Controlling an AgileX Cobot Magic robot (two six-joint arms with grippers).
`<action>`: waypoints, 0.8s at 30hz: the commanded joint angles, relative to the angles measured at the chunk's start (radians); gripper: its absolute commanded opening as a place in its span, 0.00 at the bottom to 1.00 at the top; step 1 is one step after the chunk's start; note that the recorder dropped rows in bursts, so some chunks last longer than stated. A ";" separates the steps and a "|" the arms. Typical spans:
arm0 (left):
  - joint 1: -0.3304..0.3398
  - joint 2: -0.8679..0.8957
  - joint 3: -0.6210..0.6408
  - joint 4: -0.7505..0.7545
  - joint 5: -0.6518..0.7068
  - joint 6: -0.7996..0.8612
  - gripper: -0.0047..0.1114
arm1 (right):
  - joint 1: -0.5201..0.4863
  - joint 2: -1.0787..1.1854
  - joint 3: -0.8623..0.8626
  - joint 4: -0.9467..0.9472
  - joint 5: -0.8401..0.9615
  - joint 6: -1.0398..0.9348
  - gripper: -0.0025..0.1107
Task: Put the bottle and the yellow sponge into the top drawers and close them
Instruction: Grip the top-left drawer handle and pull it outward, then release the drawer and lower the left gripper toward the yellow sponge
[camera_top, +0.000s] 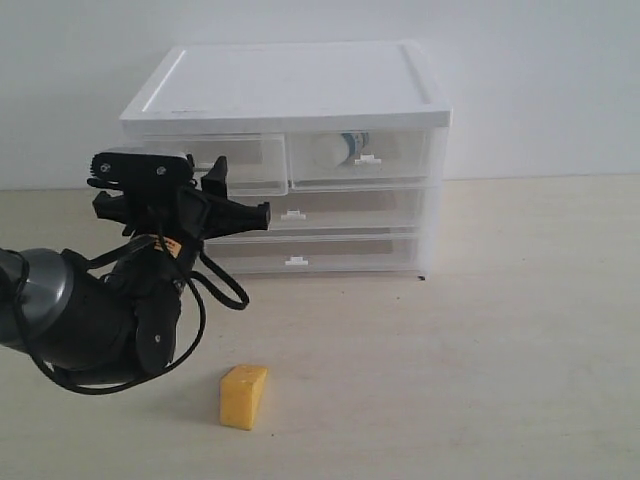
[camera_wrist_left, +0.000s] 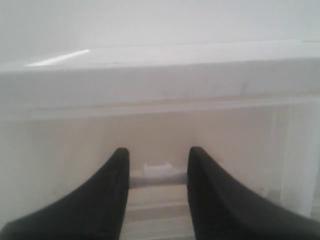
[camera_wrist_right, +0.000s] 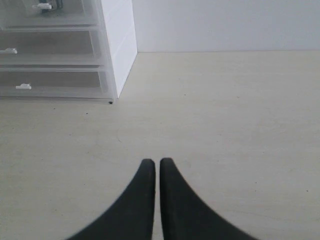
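At top left drawer (camera_top: 252, 160), left end effector (camera_wrist_left: 158, 151) grips handle tab (camera_wrist_left: 159, 173).

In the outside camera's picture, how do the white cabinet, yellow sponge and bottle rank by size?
1. White cabinet, by far.
2. Yellow sponge and bottle look alike; the bottle sits farther back inside a top drawer, partly hidden, so no ranking.

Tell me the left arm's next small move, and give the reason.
Probably a straight pull back to slide the top left drawer open. The left gripper has its fingers on either side of the white handle tab and seems to pinch it. That drawer looks slightly open, the yellow sponge sits on the table, and the bottle lies in the top right drawer.
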 joint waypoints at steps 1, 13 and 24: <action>-0.049 -0.047 0.058 -0.090 0.007 0.018 0.08 | -0.003 -0.004 -0.001 -0.006 -0.008 0.000 0.03; -0.177 -0.177 0.246 -0.167 0.007 0.038 0.08 | -0.003 -0.004 -0.001 -0.006 -0.008 0.000 0.03; -0.249 -0.177 0.269 -0.290 0.007 0.024 0.08 | -0.003 -0.004 -0.001 -0.006 -0.008 0.000 0.03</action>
